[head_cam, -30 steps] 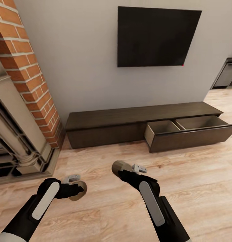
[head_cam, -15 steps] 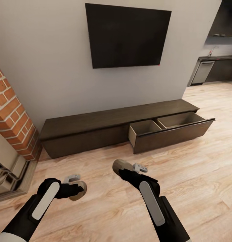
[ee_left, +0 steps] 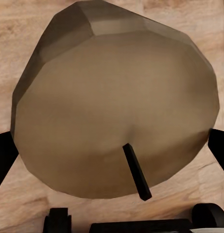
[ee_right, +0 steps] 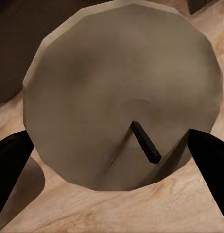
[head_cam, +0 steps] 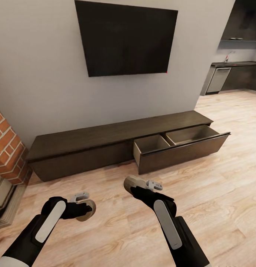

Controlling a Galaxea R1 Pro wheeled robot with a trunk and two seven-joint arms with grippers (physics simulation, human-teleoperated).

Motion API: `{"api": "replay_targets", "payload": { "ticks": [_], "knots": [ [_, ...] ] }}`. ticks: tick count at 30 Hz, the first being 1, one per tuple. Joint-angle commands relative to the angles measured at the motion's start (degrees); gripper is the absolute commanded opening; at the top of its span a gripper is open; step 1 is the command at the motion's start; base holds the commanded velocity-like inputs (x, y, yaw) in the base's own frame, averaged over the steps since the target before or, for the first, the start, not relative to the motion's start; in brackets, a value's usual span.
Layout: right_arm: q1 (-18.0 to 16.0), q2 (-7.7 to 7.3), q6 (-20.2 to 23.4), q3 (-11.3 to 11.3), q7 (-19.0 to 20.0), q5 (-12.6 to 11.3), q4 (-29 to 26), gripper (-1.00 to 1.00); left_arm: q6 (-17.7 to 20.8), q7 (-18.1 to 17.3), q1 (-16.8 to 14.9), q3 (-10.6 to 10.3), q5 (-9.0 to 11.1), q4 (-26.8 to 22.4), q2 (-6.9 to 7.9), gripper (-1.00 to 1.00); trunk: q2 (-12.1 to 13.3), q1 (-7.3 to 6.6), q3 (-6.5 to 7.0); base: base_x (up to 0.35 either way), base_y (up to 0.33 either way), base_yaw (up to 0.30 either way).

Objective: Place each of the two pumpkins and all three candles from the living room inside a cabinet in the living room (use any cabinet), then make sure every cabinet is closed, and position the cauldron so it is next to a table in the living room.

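Each of my grippers holds a tan candle. My left gripper [head_cam: 84, 208] is shut on one candle [head_cam: 86, 210], low over the plank floor at the lower left. In the left wrist view that candle [ee_left: 116, 102] shows its flat end and black wick between the dark fingers [ee_left: 2, 155]. My right gripper [head_cam: 137, 184] is shut on another candle [head_cam: 132, 183], seen close in the right wrist view [ee_right: 121, 97]. Ahead, the long dark-brown cabinet [head_cam: 87, 142] stands against the wall, its right drawer [head_cam: 179, 146] pulled open with two pale compartments that look empty.
A black TV [head_cam: 124, 37] hangs on the grey wall above the cabinet. A brick fireplace [head_cam: 7, 148] stands at the left edge. A kitchen with dark units [head_cam: 235, 74] opens at the far right. Open plank floor [head_cam: 216, 193] lies between me and the drawer.
The whole view has swung to the right: the fireplace has slid toward the left edge and the kitchen has come into sight. Both arms hold their candles as before.
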Motion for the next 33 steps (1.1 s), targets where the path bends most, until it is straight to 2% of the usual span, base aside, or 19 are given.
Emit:
{"api": "replay_targets", "payload": {
  "ticks": [1,17,33],
  "knots": [
    [-0.01,0.0,-0.05,0.0,0.01,-0.04,-0.01,-1.0,-0.02,0.01,0.0,0.0,0.12,0.0,0.0,-1.0,0.0,0.0,0.01,0.03,-0.326,-0.219],
    [-0.01,-0.01,0.06,-0.08,0.02,-0.18,0.03,-1.0,-0.1,0.01,0.0,0.0,0.12,0.0,-0.01,-1.0,0.0,0.0,0.31,0.003,-0.301,-0.272],
    [-0.01,-0.17,0.1,-0.15,0.1,-0.85,0.05,-1.0,-0.11,0.01,0.0,0.03,0.19,0.0,-0.01,-1.0,0.0,0.0,0.65,0.0,-0.032,-0.278]
  ]
}}
